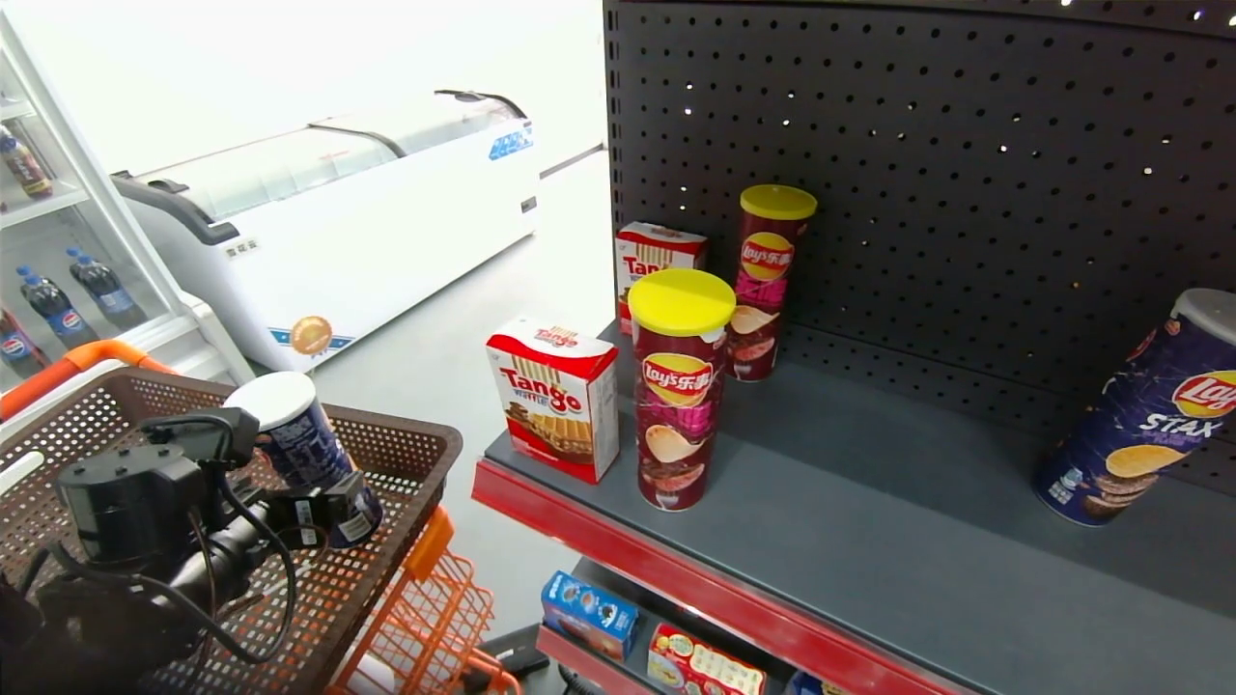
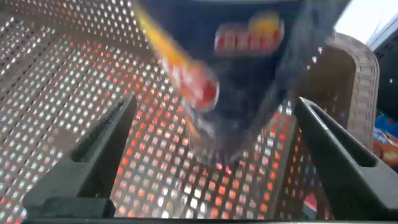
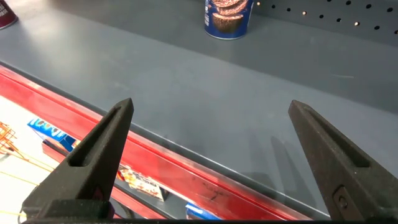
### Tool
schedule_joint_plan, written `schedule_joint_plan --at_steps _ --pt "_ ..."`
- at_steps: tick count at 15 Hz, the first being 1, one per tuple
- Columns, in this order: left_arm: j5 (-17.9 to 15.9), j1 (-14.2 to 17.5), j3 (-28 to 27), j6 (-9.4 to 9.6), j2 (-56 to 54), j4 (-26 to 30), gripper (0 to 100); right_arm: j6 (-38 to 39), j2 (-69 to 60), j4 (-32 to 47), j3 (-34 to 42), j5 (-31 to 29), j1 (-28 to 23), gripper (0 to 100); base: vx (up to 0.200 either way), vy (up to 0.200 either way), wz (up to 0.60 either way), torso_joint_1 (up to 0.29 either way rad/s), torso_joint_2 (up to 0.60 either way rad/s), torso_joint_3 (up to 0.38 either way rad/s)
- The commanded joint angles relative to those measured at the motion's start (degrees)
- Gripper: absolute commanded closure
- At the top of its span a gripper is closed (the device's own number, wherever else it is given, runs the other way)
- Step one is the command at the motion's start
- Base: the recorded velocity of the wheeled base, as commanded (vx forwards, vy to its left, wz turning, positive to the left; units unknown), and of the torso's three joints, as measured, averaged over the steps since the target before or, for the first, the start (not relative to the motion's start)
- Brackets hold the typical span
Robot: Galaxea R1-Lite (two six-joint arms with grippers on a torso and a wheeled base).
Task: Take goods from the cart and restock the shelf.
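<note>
1. Grey floor [image 1: 454, 357] of a shop aisle lies between a cart [image 1: 425, 598] on the robot's left and a shelf [image 1: 869, 541] on its right.
2. Nearest, the left gripper [image 1: 290, 463] is inside the brown basket [image 1: 406, 434] of the cart. Its fingers [image 2: 99, 155] are spread, one on each side of a blue can [image 1: 299, 439] with a white lid. The can is tilted, lid end up, and its lower end sits between the fingers. The blurred left wrist view shows a gap on both sides.
3. The right gripper [image 3: 211, 107] hangs over the red front edge of the shelf, its fingers spread wide above bare grey board.
4. On the lower shelf stand a blue box [image 1: 589, 613] and a red box [image 1: 700, 666].
5. At the front left corner of the shelf a wafer box [image 1: 555, 401] stands upright, and just beside it a red can [image 1: 679, 386] with a yellow lid.
6. Behind them, close to the pegboard [image 1: 966, 145], a second wafer box [image 1: 657, 253] and a second red can [image 1: 770, 280] stand side by side.
7. Well apart, to the right, a can [image 1: 1139, 425], also blue, stands upright near the pegboard.
8. Farthest, a white freezer [image 1: 338, 222] stands on the floor, and a cooler [image 1: 58, 299] with dark bottles is at the left edge.
</note>
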Motion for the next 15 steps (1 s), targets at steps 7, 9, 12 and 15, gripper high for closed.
schedule_joint_plan --at_steps 7,9,12,15 --pt "0.80 0.42 -7.31 2.34 6.01 -2.94 0 0.01 0.09 -0.02 0.00 -0.01 0.00 0 0.000 0.000 0.00 0.000 0.00 0.000" --pt "0.80 0.42 -8.36 3.30 6.89 -3.73 0 0.01 0.09 -0.02 0.00 -0.01 0.00 0 0.000 0.000 0.00 0.000 0.00 0.000" --pt "0.80 0.24 -9.77 2.95 7.59 -5.22 100 -0.07 0.09 -0.02 0.00 -0.01 0.00 0 0.000 0.000 0.00 0.000 0.00 0.000" --pt "0.71 -0.55 -11.53 5.06 7.50 -5.13 100 -0.07 0.09 -0.02 0.00 -0.01 0.00 0 0.000 0.000 0.00 0.000 0.00 0.000"
